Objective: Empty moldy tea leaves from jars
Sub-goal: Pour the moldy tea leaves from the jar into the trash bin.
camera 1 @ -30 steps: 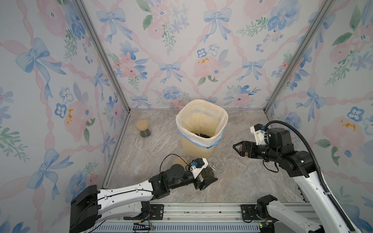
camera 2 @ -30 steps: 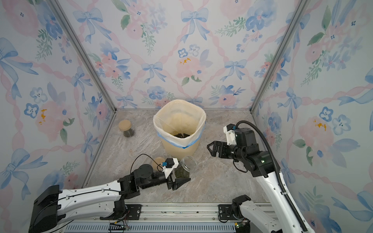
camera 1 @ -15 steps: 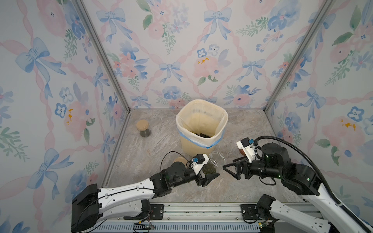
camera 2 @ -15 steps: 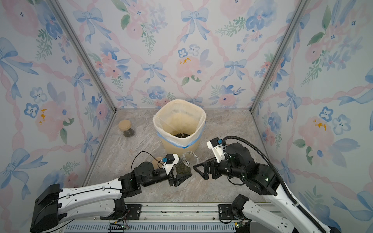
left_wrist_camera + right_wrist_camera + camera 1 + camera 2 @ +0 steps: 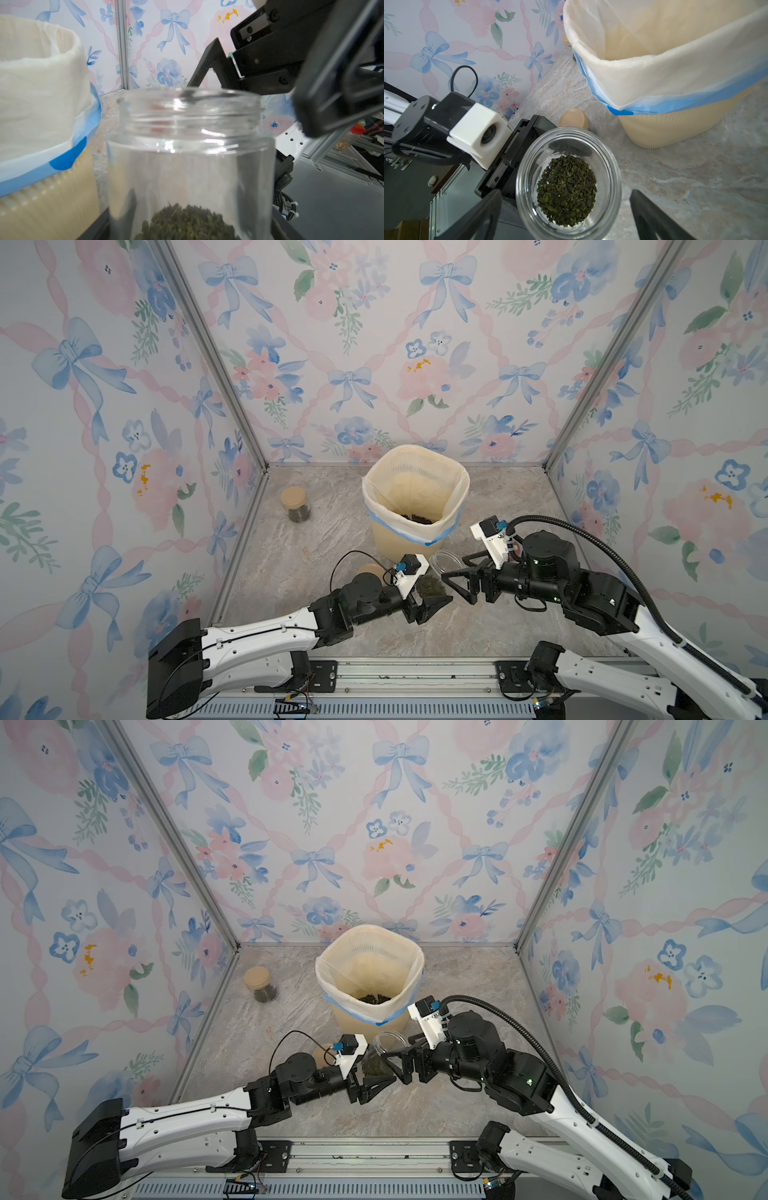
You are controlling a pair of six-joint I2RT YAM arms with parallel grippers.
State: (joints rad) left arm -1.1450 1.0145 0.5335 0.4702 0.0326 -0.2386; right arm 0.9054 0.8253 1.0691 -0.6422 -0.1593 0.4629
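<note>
Step looks like a handover. Left gripper (image 5: 430, 599) is clamped on the lower body of the open jar (image 5: 438, 572), lid off, mouth up, well above the tabletop near its front edge, about mid-width, just in front of the bin (image 5: 399, 543). Moldy tea leaves (image 5: 566, 191) are heaped in the jar bottom, and no spill shows. Some dark leaves also lie in the bin's liner. Right gripper (image 5: 455, 570) has its jaws spread wide, one either side of the jar's upper part in the right wrist view. Contact with the glass is unclear, probably not touching yet. To do it well, the right should close just under the threaded neck, above the left's fingers and square across the width, so the smooth glass doesn't squirt out. Left lets go only once the right is firm. Hold the jar upright until it is over the bin rim, then tip the mouth well inside the liner. Mind the loose lid (image 5: 574, 121) lying flat below the jar, and the fingers clashing. Pose: the left arm is stretched from the front-left, forearm near level. The right arm comes in from the front-right, elbow raised, gripper pointing toward the left edge and slightly down. Closed jar (image 5: 296, 506) stands well apart near the far-left corner.
</note>
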